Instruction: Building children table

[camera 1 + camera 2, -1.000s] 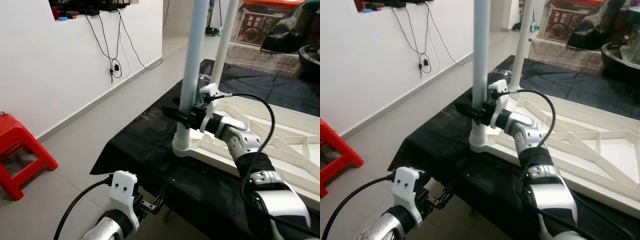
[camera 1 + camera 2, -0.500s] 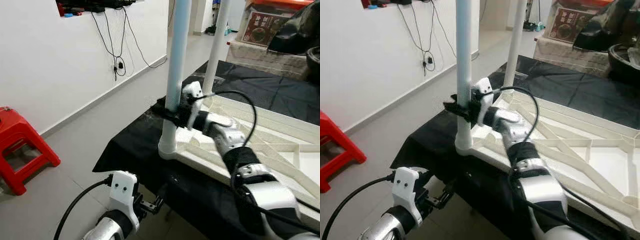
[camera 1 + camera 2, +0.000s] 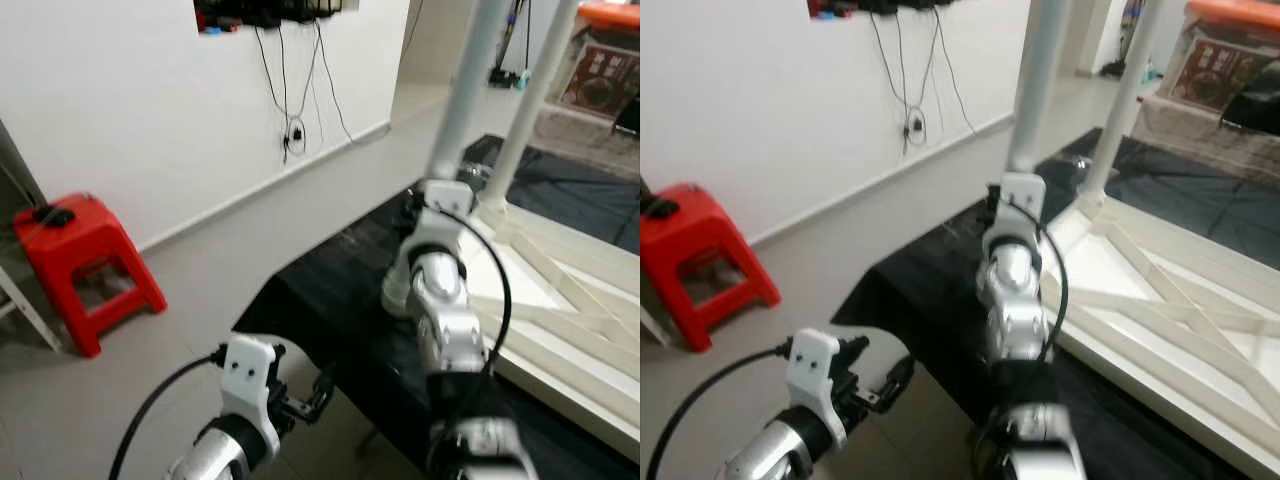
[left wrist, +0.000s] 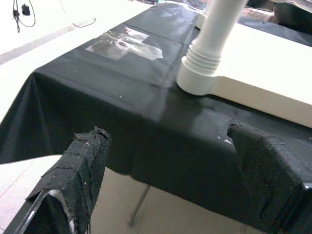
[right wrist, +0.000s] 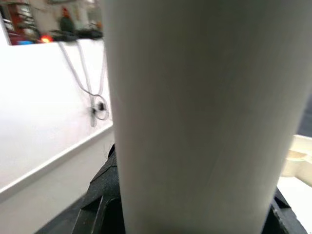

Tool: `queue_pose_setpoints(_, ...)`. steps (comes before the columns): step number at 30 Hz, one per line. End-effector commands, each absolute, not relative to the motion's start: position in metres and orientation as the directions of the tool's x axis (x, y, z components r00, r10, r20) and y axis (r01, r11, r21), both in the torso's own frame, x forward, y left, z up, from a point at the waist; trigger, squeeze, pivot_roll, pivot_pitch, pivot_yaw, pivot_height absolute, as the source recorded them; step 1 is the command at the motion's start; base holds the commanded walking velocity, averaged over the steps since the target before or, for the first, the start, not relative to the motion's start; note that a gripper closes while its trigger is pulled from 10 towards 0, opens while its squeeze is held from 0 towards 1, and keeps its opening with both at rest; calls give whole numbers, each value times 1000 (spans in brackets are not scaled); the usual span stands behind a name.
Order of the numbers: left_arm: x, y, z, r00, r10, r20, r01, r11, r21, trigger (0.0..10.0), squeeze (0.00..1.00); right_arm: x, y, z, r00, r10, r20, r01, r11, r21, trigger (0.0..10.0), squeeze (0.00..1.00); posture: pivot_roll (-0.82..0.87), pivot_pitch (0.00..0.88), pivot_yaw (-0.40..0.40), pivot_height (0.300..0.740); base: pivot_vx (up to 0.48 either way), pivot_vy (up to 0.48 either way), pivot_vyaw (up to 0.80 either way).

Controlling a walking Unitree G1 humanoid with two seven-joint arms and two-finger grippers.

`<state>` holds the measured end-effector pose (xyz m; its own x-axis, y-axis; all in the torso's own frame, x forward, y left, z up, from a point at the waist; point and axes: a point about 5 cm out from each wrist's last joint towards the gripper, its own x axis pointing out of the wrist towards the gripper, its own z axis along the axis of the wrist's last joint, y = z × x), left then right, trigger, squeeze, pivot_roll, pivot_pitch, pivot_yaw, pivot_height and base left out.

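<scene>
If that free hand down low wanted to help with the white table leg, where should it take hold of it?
Probably on the smooth round shaft of the near table leg, above the ribbed collar where it meets the upturned tabletop. The leg stands upright, so the left gripper would best come in level from the floor side, fingers either side. The right gripper already has the leg close between its fingers.

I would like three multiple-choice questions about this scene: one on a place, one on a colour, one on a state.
1. Where is the stool?
A. by the wall
B. on the cloth
C. under the tabletop

2. What colour is the cloth?
A. red
B. black
C. white

3. How is the left claw?
A. shut on a leg
B. open, holding nothing
C. shut on the cloth

Answers: 1 A, it stands on the floor by the wall. 2 B, black under the white tabletop. 3 B, its fingers stand apart.
</scene>
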<state>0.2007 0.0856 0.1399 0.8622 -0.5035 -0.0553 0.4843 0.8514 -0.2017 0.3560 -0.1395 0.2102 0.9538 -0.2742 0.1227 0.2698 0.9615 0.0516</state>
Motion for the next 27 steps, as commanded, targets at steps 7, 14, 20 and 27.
queue_pose_setpoints(7, 205, 89, 133, 867, -492, -79, 472, 862, -186, 10000, 0, 349, -120, 192, 955, -281, 98, 277, 959, 53, 10000, 1000, 180, 48, -34, 740, 0, 0, 0)
queue_pose_setpoints(14, 208, 90, 130, 868, -490, -83, 469, 863, -189, 10000, 0, 333, -111, 188, 974, -195, 113, 192, 981, 41, 10000, 0, 175, 29, -37, 740, 0, 0, 0)
queue_pose_setpoints(20, 210, 90, 128, 867, -491, -84, 471, 862, -188, 10000, 0, 317, -119, 183, 984, -124, 129, 124, 992, 12, 10000, 0, 166, 14, -37, 740, 0, 0, 0)
queue_pose_setpoints(27, 216, 92, 122, 864, -495, -91, 474, 861, -184, 10000, 0, 292, -137, 166, 995, -4, 101, 4, 1000, -7, 10000, 0, 153, 0, -29, 740, 0, 0, 0)
